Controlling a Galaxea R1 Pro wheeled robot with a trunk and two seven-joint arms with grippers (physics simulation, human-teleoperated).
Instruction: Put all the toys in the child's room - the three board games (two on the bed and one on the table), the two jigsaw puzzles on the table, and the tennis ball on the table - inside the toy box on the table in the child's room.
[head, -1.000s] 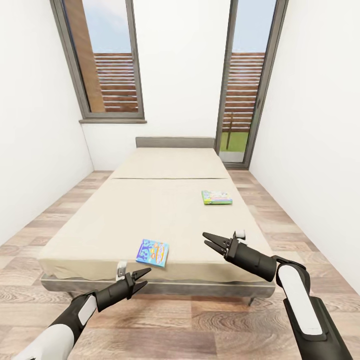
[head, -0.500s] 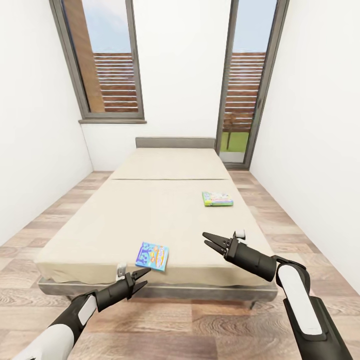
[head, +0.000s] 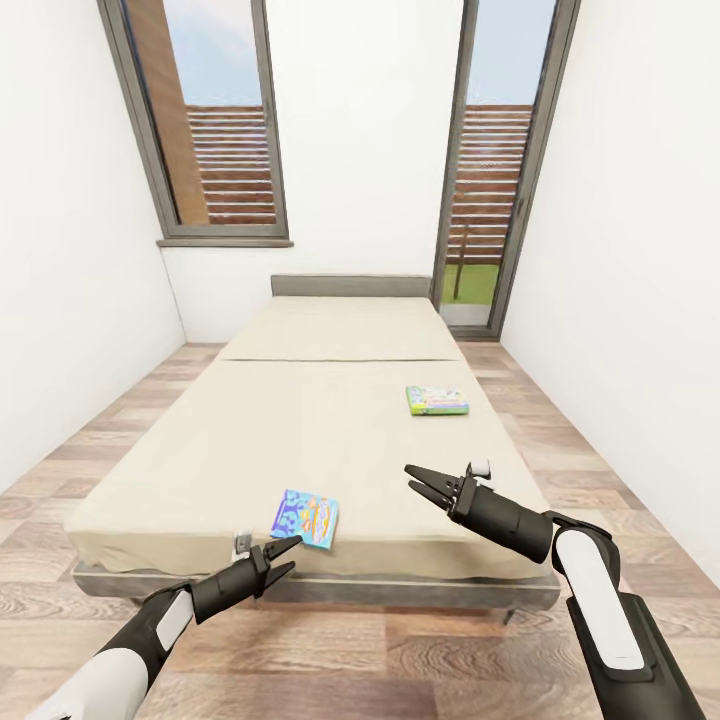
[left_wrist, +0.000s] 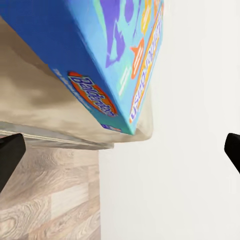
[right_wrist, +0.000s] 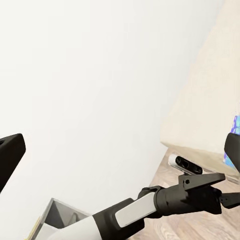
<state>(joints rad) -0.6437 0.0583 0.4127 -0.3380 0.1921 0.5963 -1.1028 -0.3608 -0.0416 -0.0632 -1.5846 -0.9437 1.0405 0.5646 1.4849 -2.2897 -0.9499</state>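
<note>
Head view: your left claw (head: 283, 558) hangs spread and empty below the bed (head: 180, 450) foot edge; the blue game (head: 305, 517) lies just ahead of it, a little to its right, long axis running away from you. Your right claw (head: 420, 482), also spread, is farther off; the green game (head: 437, 400) sits well beyond it.

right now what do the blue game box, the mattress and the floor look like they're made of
Blue game box: likely printed glossy card, with sharp edges and cartoon lettering. Mattress: matte beige fabric, soft rounded edges. Floor: wood-look planks with grain, slight sheen, possibly laminate.
</note>
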